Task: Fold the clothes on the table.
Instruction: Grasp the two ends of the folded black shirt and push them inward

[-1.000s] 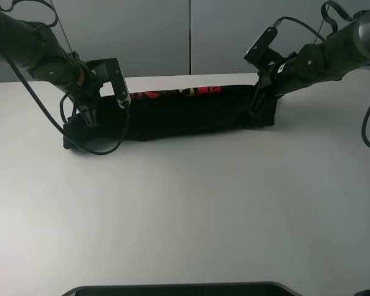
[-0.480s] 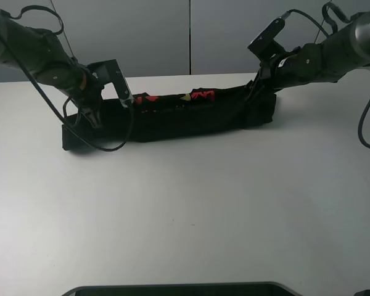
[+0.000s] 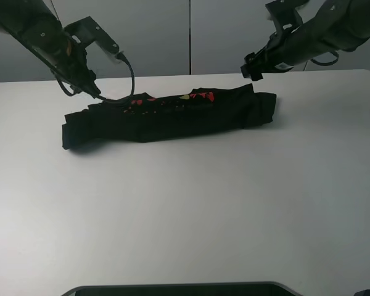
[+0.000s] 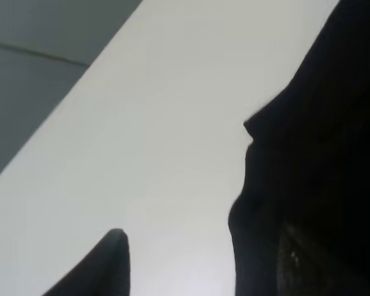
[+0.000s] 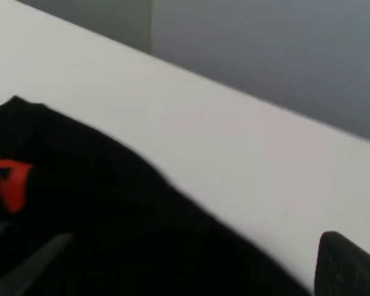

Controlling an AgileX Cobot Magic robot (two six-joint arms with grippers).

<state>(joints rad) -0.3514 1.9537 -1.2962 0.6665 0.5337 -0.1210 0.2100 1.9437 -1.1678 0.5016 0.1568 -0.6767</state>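
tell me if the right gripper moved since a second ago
Yes. The right gripper has risen off the right end of the shirt, past the back edge of the table, and shows against the grey wall.

The left arm (image 3: 43, 37) is seen reaching in from the upper left of the high view, with the left gripper (image 3: 92, 92) angled down and inward. The right arm (image 3: 320, 31) is stretched in from the upper right, with the right gripper (image 3: 250, 66) at its low end. Both pairs of jaws are shown parted, with nothing clasped.
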